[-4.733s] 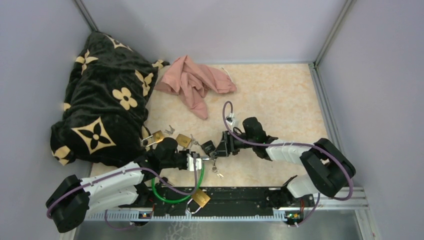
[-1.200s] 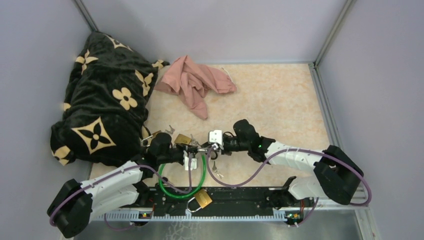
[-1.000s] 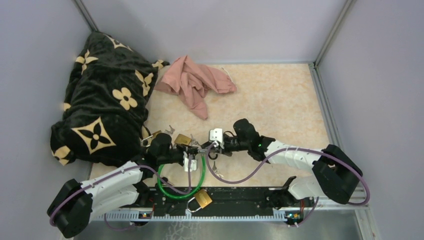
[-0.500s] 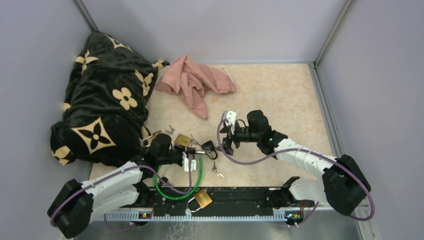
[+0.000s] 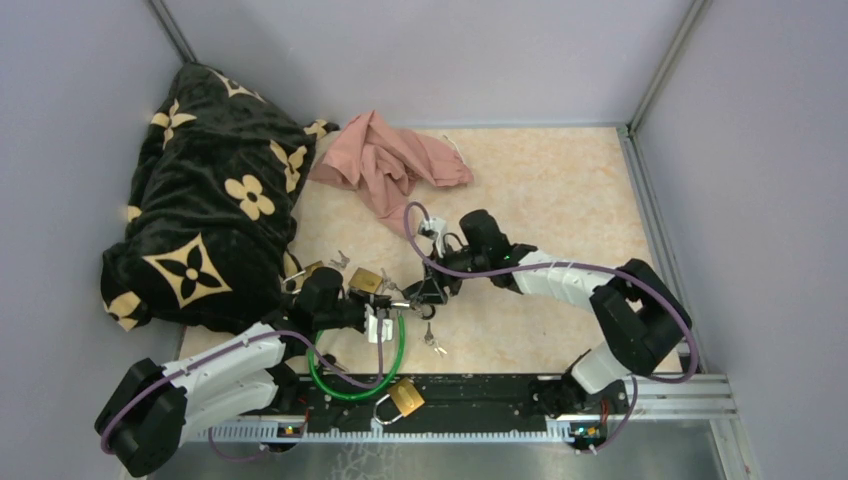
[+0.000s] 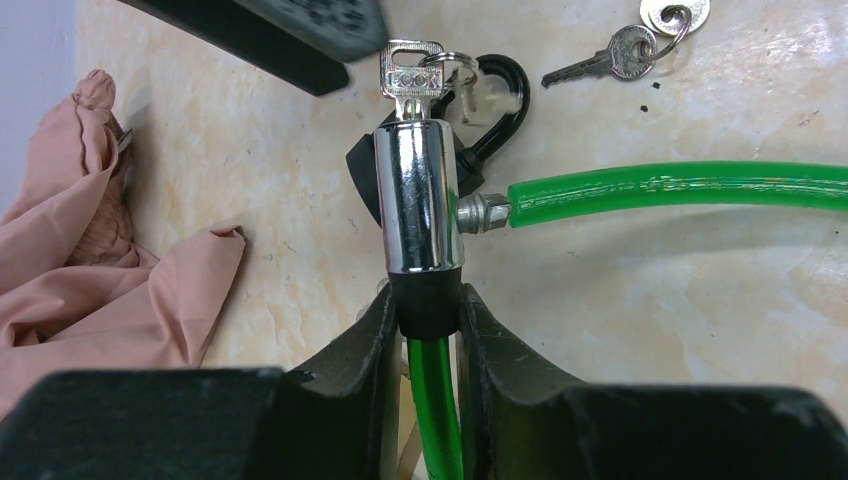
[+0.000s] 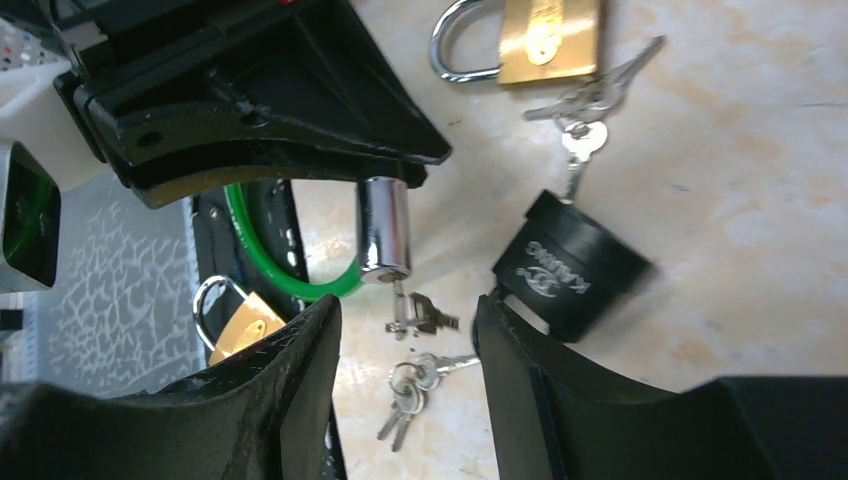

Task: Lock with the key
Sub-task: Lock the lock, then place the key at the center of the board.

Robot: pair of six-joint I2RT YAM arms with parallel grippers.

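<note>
A green cable lock [image 5: 355,375] lies at the near edge, and its chrome cylinder [image 6: 418,200] is lifted off the table. My left gripper [image 6: 428,305] is shut on the black collar below the cylinder. A silver key [image 6: 411,70] sticks out of the cylinder's end, with a ring and a second key hanging from it [image 7: 402,305]. My right gripper [image 7: 408,340] is open. Its fingers [image 7: 290,390] stand either side of the key's end without touching it. In the top view it [image 5: 425,290] faces my left gripper [image 5: 375,305].
A black padlock [image 7: 572,265] lies just behind the key. A brass padlock [image 7: 548,35] with keys lies beyond it, and another [image 5: 403,397] lies on the rail. Loose keys [image 5: 433,342] lie on the table. A black pillow [image 5: 210,200] and a pink cloth [image 5: 385,165] lie at the back left.
My right gripper was at the key a second ago, pulled away to the right, and has now swung back to the key's end, open. The left gripper still holds the cylinder in place.
</note>
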